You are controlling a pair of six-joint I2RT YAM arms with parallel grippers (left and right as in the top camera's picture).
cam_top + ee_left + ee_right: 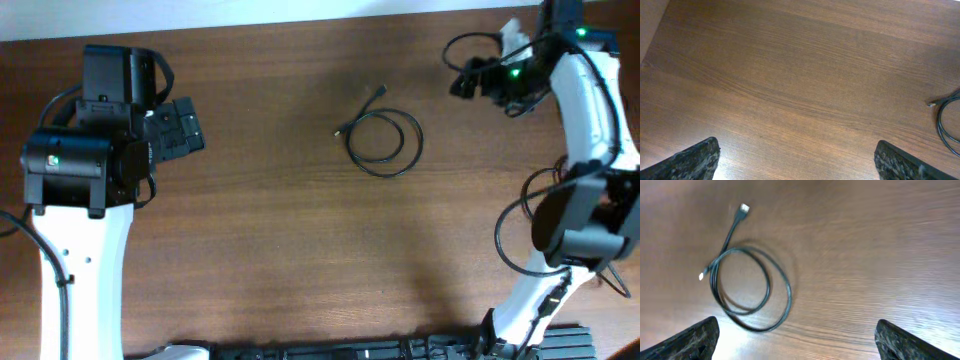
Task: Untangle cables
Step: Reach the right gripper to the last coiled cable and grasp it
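Note:
One thin black cable (420, 140) lies as a loose double loop on the brown table, with one small plug end pointing up-right and the other down-left. In the right wrist view the cable (789, 292) lies ahead and to the left of my fingers. In the left wrist view only part of the cable (938, 122) shows, at the right edge. My left gripper (193, 128) (797, 162) is open and empty, far left of the cable. My right gripper (463, 80) (797, 340) is open and empty, up and to the right of the coil. Other black cables show at the right edge of the table.
The wooden table (300, 250) carries nothing but cables in view. The white arm bases stand at the left (80, 260) and right (590, 120), each with thicker black wires of its own. A dark rail (400, 350) runs along the front edge.

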